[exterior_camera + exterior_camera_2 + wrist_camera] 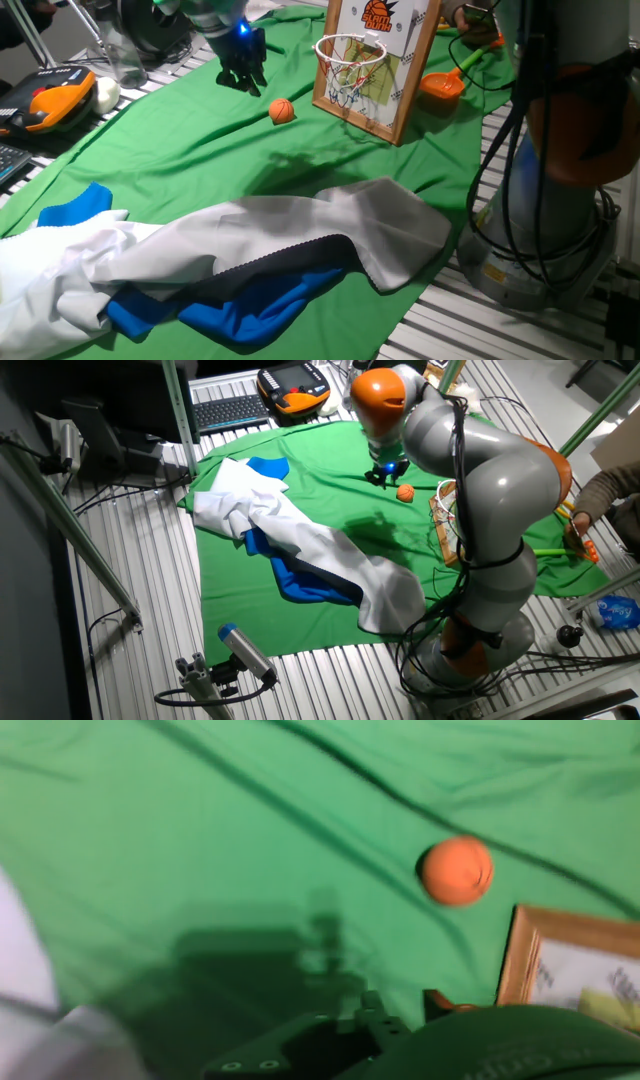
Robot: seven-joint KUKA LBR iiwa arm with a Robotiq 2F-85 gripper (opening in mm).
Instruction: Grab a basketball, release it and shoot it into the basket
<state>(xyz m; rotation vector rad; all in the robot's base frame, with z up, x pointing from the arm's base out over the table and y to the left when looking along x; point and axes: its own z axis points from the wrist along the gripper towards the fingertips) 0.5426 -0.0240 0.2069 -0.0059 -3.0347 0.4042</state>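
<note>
The basketball (282,110) is a tiny orange ball lying on the green cloth (180,150), just left of the basket. The basket has a white rim with a red and white net (348,55) on a white wood-framed backboard (385,70), standing upright. My gripper (243,78) hovers well above the cloth to the left of and behind the ball, its black fingers apart and empty. In the other fixed view the gripper (385,473) is just up and left of the ball (405,491). The hand view shows the ball (457,870) and the backboard's frame corner (520,955).
A white and blue garment (230,260) lies crumpled over the near part of the cloth. An orange plastic scoop (441,85) lies behind the backboard. A teach pendant (50,105) sits at the left edge. The arm's base (560,200) stands at the right.
</note>
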